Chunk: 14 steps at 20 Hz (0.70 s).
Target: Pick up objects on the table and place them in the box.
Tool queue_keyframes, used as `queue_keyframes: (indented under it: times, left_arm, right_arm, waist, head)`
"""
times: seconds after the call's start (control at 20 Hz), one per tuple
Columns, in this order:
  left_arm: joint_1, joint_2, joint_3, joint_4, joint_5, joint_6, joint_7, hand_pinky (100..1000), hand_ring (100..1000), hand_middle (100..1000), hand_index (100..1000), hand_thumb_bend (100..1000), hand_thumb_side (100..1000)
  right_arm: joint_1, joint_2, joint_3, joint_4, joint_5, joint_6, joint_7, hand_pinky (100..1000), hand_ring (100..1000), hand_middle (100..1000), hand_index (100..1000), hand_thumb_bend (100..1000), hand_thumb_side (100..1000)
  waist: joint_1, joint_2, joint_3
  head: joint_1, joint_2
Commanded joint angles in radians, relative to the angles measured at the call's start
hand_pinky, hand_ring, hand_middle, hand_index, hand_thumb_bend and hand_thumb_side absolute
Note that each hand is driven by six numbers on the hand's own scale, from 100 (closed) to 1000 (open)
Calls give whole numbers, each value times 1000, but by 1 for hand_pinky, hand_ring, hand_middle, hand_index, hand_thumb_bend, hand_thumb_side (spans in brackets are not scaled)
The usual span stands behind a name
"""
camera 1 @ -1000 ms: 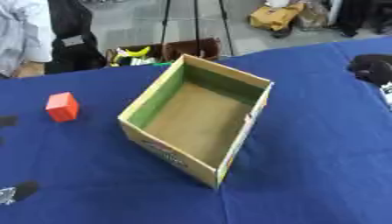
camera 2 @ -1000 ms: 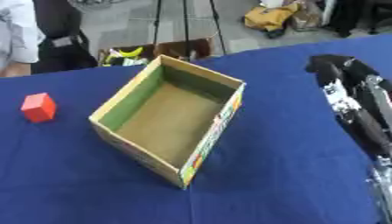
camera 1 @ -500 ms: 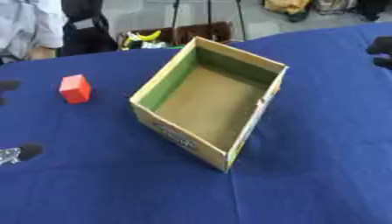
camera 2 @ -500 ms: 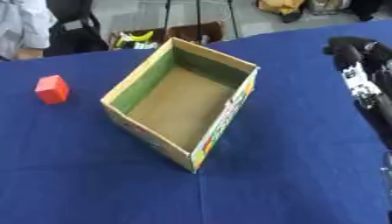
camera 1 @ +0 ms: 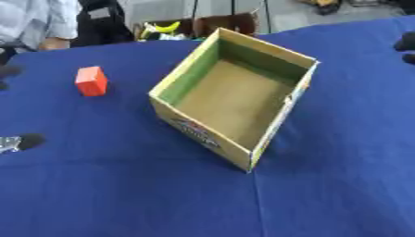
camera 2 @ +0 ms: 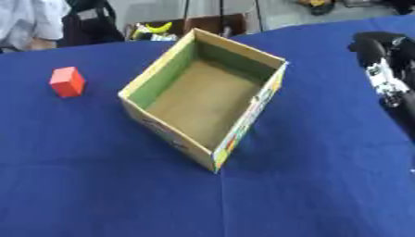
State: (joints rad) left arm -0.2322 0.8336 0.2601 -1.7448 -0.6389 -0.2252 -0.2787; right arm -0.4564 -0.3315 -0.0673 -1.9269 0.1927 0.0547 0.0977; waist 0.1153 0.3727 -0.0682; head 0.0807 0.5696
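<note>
An open cardboard box sits askew in the middle of the blue surface, green on its inner walls, with only its bare brown floor showing inside. A small red block stands well apart to its left. The right hand hangs over the surface's right edge, holding nothing; I cannot tell how its fingers are set. The left hand barely shows at the left edge, fingers unclear.

Open blue table all around red block; box well apart.
</note>
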Motion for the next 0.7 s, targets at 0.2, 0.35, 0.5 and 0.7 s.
queue_keyframes:
  times: [0.2,0.35,0.5,0.7]
  left_arm:
    - [-92,136,-20,158,67,-66,-16,532,761,869,1000,828,844]
    - [-143,161,-39,231,85,-92,-32,533,762,878,1000,824,835]
    - [-195,180,-59,297,94,-113,-48,532,762,875,1000,816,829]
    - [-268,189,-85,388,97,-130,-66,529,759,877,999,818,817]
  right_arm:
    - [-11,-32,0,3,4,-5,10,868,876,688,793,258,795]
    - [-13,-36,3,8,4,-8,13,868,876,688,793,261,795]
    - [-16,-38,6,13,4,-11,18,868,876,688,793,262,796]
    - [-24,-40,12,16,2,-16,26,869,877,688,793,263,798]
  waist:
    - [8,-22,-32]
    - [13,-22,-49]
    - [16,-22,-64]
    - [22,-20,-85]
  head:
    - [9,-23]
    - [9,-31]
    - [11,-39]
    - [27,-49]
